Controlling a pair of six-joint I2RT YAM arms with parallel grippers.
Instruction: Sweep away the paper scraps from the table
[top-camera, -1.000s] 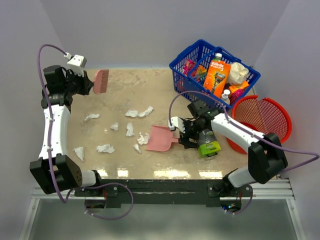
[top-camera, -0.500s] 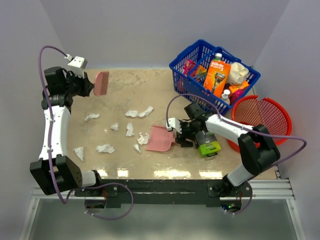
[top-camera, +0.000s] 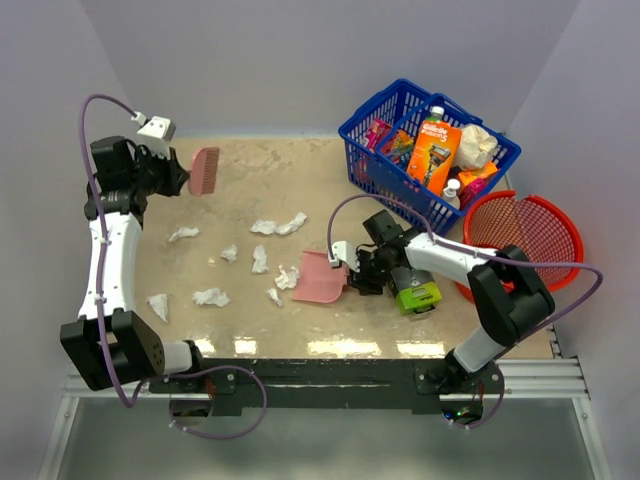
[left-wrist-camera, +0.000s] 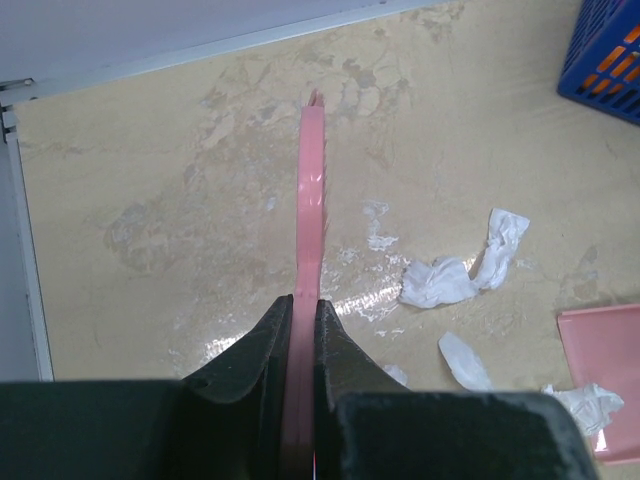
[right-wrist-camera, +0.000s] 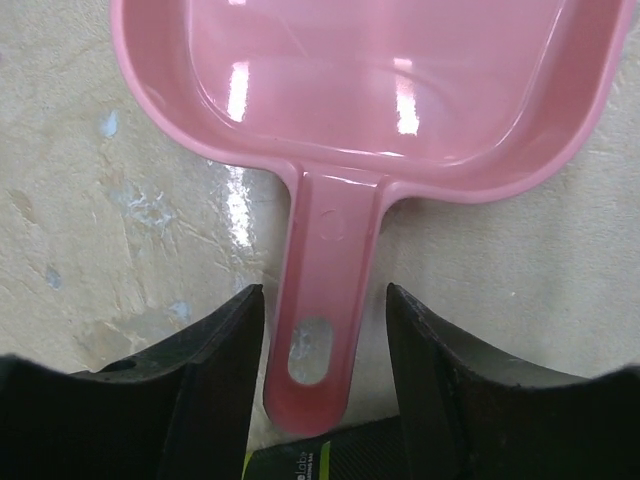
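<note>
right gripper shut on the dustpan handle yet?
Open. In the right wrist view the right gripper's fingers flank the pink dustpan's handle; table shows between the handle and each fingertip.

White arm links (top-camera: 103, 262), black joints (top-camera: 112, 345), looping purple cables (top-camera: 83, 130).

There were roughly nine paper scraps (top-camera: 211, 296), one pink dustpan (top-camera: 318, 279), one pink brush (top-camera: 205, 169), one blue basket (top-camera: 388, 186), one red basket (top-camera: 522, 230) and one green package (top-camera: 417, 292).

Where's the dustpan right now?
In the top view the dustpan lies near the table's middle, scraps at its left edge, handle between the right gripper's open jaws.
</note>
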